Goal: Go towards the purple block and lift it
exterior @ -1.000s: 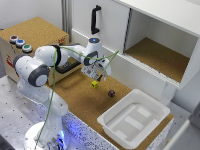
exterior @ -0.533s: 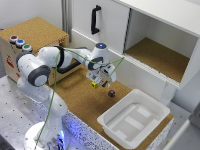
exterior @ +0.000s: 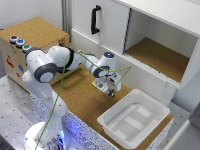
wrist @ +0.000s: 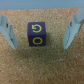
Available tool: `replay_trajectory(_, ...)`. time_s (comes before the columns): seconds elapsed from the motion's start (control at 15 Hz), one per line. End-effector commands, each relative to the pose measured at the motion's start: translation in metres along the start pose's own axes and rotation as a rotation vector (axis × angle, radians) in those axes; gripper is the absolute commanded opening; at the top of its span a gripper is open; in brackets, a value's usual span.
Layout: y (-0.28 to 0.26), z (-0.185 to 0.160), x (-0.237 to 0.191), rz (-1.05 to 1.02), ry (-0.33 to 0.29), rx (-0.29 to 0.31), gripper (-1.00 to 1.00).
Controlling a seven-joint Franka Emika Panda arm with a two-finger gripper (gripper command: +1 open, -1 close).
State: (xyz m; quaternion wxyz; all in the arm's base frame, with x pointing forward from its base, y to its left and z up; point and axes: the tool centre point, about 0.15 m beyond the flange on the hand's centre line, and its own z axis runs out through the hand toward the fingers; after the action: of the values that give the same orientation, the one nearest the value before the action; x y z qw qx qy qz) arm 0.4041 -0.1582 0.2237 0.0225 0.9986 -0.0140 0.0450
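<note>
one purple block (wrist: 37,33) lies centred between the spread, open gripper (wrist: 42,32) fingers, untouched.

You see the purple block (wrist: 37,34) as dark purple with a yellow letter-like mark on its face, pale blue-grey fingers (wrist: 7,31), a speckled tan cork bench (exterior: 82,102), and a white bin (exterior: 134,119).

You are looking at a robot lab bench, not a home: the arm (exterior: 60,62) is bolted to a perforated metal base plate (exterior: 15,107), with a cork-topped board (exterior: 82,102), a mock white cabinet (exterior: 150,35) and a button box (exterior: 20,42) at the board's far corner.
</note>
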Motion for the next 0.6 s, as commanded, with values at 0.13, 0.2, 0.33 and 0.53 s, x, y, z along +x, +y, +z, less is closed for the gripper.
replay_trajectory(0.13,0.002,0.023,0.039,-0.019,-0.04,0.066,1.0)
replay_trajectory(0.2,0.0,0.023,0.04,-0.026,-0.041,0.068,1.0)
replay_trajectory(0.33,-0.005,0.024,0.043,-0.036,-0.041,0.073,1.0)
replay_trajectory(0.53,-0.011,0.027,0.045,-0.024,-0.028,0.074,-1.0)
